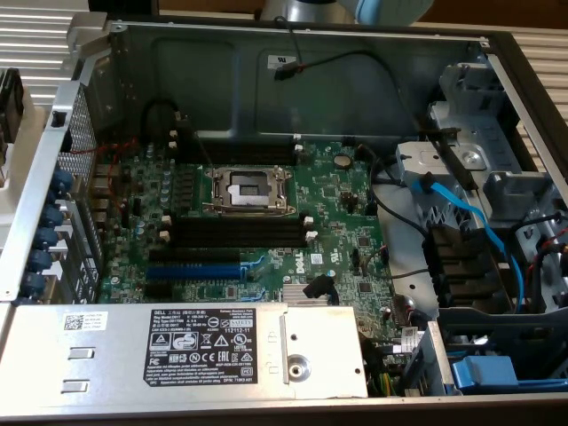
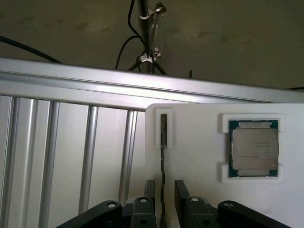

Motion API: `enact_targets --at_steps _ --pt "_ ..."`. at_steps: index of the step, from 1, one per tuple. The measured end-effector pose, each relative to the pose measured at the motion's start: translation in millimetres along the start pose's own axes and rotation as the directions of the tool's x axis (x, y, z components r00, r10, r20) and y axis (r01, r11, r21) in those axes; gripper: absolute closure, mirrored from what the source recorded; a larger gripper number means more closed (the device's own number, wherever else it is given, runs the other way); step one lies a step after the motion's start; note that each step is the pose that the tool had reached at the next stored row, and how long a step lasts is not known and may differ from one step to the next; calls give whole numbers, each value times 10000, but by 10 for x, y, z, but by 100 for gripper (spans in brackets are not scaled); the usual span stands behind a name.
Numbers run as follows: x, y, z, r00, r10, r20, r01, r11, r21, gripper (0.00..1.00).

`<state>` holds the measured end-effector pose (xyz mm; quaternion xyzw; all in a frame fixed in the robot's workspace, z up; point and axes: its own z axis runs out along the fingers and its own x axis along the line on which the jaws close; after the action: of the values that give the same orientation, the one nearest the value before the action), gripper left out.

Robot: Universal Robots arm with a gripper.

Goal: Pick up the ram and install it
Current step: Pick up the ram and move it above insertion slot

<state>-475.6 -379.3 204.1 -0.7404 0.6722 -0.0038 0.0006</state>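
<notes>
"What would worry you from here?"

"The grab itself. The ram [image 2: 163,142], that long, thin dark-green circuit stick, stands on its edge in a narrow groove of the white moulded tray [image 2: 199,161]. The black two-fingered gripper [image 2: 165,192] straddles it with one finger on each side, and the jaws are apart with nothing clamped. The stick looks nearer one finger than the other. If they close like that, I'd guess it gets shoved sideways and either tilts in the groove or is pinched crooked."

"And a crooked hold matters?"

"I'd think so. Those long black slots with white end clips [image 1: 235,232] on the green motherboard [image 1: 355,222] are narrow. A skewed stick could jam or scrape instead of seating. The square silver processor chip [image 2: 254,149] sits in its own pocket well apart, so that bothers me less."

"How is the arm holding itself?"

"The wrist points the fingers [image 2: 183,199] straight at the tray, flanking the end of the stick nearest the wrist, beside the ribbed silver aluminium rails [image 2: 52,156]. A grey-and-blue arm joint [image 1: 373,9] shows beyond the back wall of the open grey metal computer case [image 1: 231,80], well away from the board."
</notes>
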Motion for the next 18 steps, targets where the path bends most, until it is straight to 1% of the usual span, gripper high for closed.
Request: enact_targets --at_steps 3,6,18 --pt "1 0 -1 10000 -1 8 1 10000 -85 69" --pt "10 0 -2 10000 -2 12 2 9999 -146 69" --pt "17 -2 3 9999 121 12 -121 9998 -150 69"
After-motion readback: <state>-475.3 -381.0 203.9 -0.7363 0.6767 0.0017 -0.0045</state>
